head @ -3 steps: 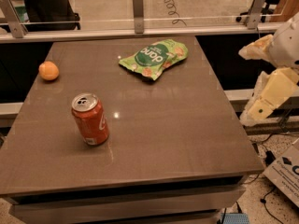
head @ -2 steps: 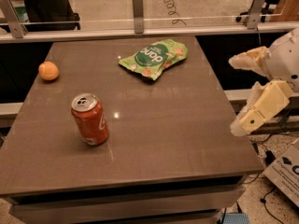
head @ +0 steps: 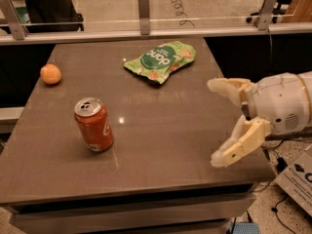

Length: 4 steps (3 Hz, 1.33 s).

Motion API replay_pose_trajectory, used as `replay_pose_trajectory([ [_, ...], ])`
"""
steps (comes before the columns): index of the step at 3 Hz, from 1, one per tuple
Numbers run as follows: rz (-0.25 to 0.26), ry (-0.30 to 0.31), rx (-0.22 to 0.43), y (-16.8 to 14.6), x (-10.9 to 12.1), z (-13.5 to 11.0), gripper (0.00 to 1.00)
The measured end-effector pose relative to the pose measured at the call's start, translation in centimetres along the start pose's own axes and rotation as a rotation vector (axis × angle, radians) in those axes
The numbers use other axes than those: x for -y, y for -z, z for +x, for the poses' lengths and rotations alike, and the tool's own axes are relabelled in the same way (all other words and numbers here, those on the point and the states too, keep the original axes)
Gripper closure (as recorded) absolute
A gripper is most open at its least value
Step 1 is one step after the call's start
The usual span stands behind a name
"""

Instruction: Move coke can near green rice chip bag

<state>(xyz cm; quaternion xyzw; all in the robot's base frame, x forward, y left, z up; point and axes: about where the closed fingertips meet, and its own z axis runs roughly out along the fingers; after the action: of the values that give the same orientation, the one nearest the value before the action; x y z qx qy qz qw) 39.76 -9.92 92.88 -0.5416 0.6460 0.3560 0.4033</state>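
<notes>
The coke can (head: 93, 125) stands upright on the brown table (head: 161, 121), left of centre toward the front. The green rice chip bag (head: 161, 61) lies flat at the table's back centre, well apart from the can. My gripper (head: 214, 123) is at the right edge of the table, above the surface, its two cream fingers (head: 240, 144) spread wide apart and pointing left. It is open and empty, far to the right of the can and in front of the bag.
A round orange fruit (head: 50, 74) sits near the table's back left corner. A glass rail with metal posts (head: 143, 11) runs behind the table. Cables and a box (head: 297, 177) lie on the floor at the right.
My gripper has moved left from beside the table's right edge to over its right side, and it now sits lower and closer to the can.
</notes>
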Motion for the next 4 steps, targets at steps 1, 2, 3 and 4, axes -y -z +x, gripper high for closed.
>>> replay_pose_trajectory([
  [1,-0.037,-0.004,0.212,-2.6,-1.0,-0.1,0.00],
  [2,-0.050,0.008,0.259,-3.1,-1.3,-1.0,0.00],
  [3,-0.056,0.014,0.263,-3.1,-1.4,-1.0,0.00],
  [4,-0.051,0.033,0.300,-5.1,-1.7,-1.1,0.00],
])
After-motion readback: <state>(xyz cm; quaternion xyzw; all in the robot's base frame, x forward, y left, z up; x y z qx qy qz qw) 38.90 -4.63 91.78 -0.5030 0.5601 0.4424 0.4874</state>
